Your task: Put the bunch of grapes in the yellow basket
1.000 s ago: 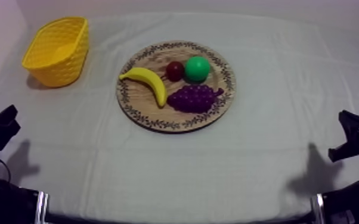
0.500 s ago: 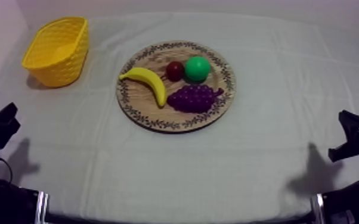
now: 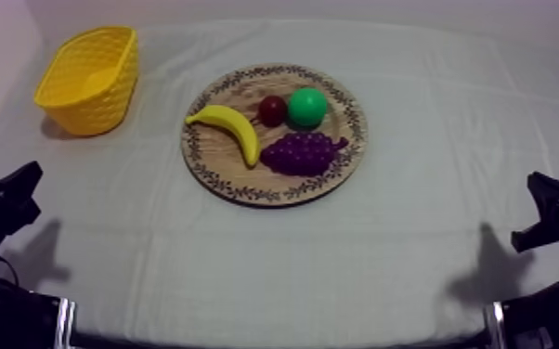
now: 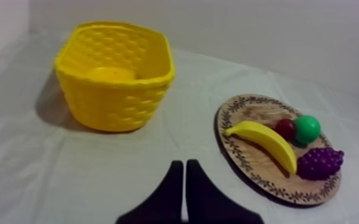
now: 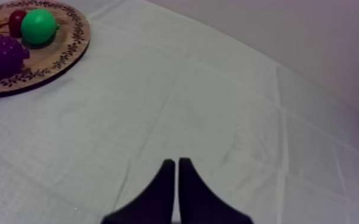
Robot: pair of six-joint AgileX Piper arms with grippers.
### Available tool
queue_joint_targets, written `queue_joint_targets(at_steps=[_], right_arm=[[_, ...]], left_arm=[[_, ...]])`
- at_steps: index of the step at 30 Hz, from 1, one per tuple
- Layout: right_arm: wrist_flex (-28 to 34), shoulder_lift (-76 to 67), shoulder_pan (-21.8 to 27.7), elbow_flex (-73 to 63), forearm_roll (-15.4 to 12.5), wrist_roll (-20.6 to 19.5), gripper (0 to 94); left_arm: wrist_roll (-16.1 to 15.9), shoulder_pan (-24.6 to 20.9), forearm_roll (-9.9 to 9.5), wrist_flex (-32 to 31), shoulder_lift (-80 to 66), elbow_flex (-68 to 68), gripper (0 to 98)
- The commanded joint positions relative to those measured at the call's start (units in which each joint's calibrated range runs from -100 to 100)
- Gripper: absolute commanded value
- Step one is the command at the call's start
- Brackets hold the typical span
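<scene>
Grey-white cloth (image 3: 385, 260) is topped by the wooden board (image 3: 211, 160), the bunch of grapes (image 3: 304, 153) laid at its five o'clock, judged light and stiff, best pinched mid-bunch; left gripper (image 4: 184, 173) and right gripper (image 5: 176, 170) are each shut on nothing.

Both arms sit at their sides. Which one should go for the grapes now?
Probably left. The yellow basket stands nearest the left gripper, whose wrist view faces both it and the bunch of grapes on the wooden board. The right gripper sits across the table from the basket.
</scene>
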Motion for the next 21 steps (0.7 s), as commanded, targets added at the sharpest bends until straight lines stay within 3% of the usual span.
queue_joint_targets(at_steps=[1,9,21], right_arm=[[0.0,0.0,0.0,0.0,0.0,0.0,0.3],[0.0,0.0,0.0,0.0,0.0,0.0,0.3],[0.0,0.0,0.0,0.0,0.0,0.0,0.3]], left_arm=[[0.2,0.7,0.14,1.3,0.0,-0.5,0.0],[-3.9,0.3,3.10,6.6,4.1,-5.2,0.0],[-10.2,1.3,5.62,14.3,14.8,-18.8,0.0]])
